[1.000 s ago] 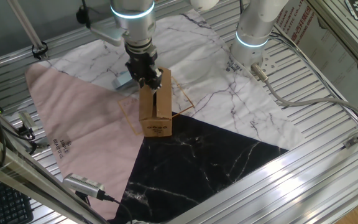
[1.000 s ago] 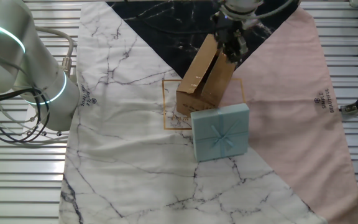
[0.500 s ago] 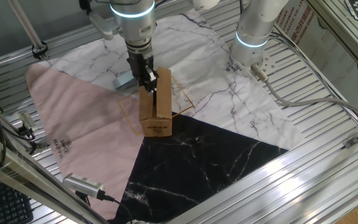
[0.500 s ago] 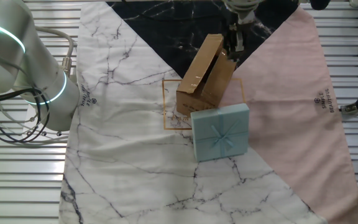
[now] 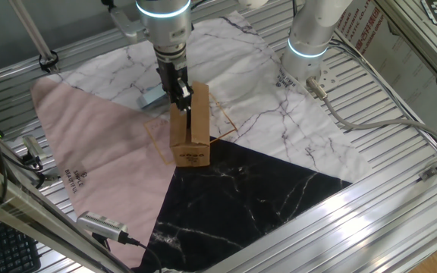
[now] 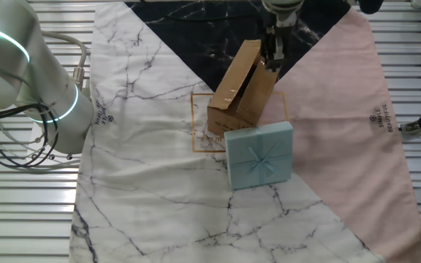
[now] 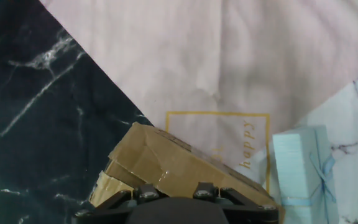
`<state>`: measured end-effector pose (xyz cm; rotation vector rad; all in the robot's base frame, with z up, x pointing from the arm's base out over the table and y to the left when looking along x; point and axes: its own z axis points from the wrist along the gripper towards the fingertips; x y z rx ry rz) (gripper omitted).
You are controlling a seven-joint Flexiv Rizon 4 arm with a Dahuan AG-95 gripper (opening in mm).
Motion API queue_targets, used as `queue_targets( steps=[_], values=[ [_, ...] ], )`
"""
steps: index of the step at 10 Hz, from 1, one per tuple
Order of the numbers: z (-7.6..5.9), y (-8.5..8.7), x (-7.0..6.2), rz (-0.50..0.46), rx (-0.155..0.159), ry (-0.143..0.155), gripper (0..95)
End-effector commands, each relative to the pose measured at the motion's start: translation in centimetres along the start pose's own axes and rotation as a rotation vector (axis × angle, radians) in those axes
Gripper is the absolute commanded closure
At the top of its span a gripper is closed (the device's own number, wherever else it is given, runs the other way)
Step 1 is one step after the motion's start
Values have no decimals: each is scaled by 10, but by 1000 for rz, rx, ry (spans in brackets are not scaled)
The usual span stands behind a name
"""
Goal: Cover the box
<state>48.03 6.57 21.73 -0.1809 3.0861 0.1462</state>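
Note:
The brown cardboard box (image 5: 190, 130) stands on the cloth where the pink, black and marble parts meet. It also shows in the other fixed view (image 6: 238, 93), with one flap raised at its top. My gripper (image 5: 182, 92) is above the box, clear of its flaps, and is seen edge-on (image 6: 272, 52). In the hand view the box's folded top (image 7: 166, 163) lies right below the hand. The fingertips show there at the bottom edge, with a gap between them.
A light blue gift box (image 6: 260, 155) with a ribbon lies beside the carton, also in the hand view (image 7: 298, 169). A second white arm (image 5: 311, 34) stands at the back right (image 6: 28, 80). Metal slats surround the cloth.
The hand has turned about its axis above the box, but only by a small part of a turn. The box has stayed in place.

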Motion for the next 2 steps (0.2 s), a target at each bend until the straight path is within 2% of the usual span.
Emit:
queue_targets(
  steps=[1,2],
  values=[
    [-1,0,0,-50,-17,5,570],
    [-1,1,0,-49,-20,1,570]
  ],
)
